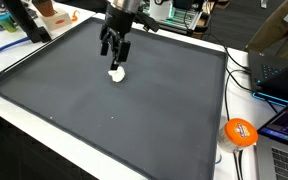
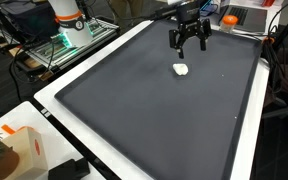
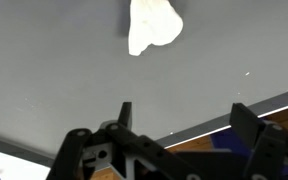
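A small white crumpled lump (image 1: 117, 72) lies on a large dark grey mat (image 1: 94, 110). It also shows in the other exterior view (image 2: 181, 69) and at the top of the wrist view (image 3: 151, 26). My gripper (image 1: 115, 52) hangs above the mat just beyond the lump, also seen in the other exterior view (image 2: 189, 45). Its fingers are spread wide and hold nothing. In the wrist view the gripper (image 3: 182, 112) has only bare mat (image 3: 64, 70) between its fingertips.
A jar with an orange lid (image 1: 240, 132) lies off the mat near laptops (image 1: 284, 140) and cables. A white robot base (image 2: 69, 22) with an orange band stands beyond the mat. A tan box (image 2: 14, 150) sits near the mat's corner. A dark border (image 2: 74, 82) rims the mat.
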Controlling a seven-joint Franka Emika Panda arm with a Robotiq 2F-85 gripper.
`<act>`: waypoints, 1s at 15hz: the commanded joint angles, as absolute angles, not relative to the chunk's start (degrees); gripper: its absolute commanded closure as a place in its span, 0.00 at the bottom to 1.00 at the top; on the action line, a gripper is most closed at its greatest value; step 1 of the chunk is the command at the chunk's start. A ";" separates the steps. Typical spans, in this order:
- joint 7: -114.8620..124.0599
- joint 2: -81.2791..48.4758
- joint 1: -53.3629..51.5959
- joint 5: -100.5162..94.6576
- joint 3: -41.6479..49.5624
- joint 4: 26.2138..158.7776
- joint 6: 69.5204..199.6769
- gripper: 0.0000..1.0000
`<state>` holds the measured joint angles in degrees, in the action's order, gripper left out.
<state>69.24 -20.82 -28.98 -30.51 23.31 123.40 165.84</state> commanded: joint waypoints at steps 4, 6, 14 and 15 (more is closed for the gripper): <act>63.75 -18.86 -26.54 -28.07 19.45 127.21 164.54 0.00; 65.50 -19.12 -27.40 -29.90 20.81 127.49 165.59 0.00; 69.06 -19.69 -29.44 -32.17 23.30 129.08 166.98 0.00; 70.25 -19.84 -30.32 -33.20 24.31 129.12 167.14 0.00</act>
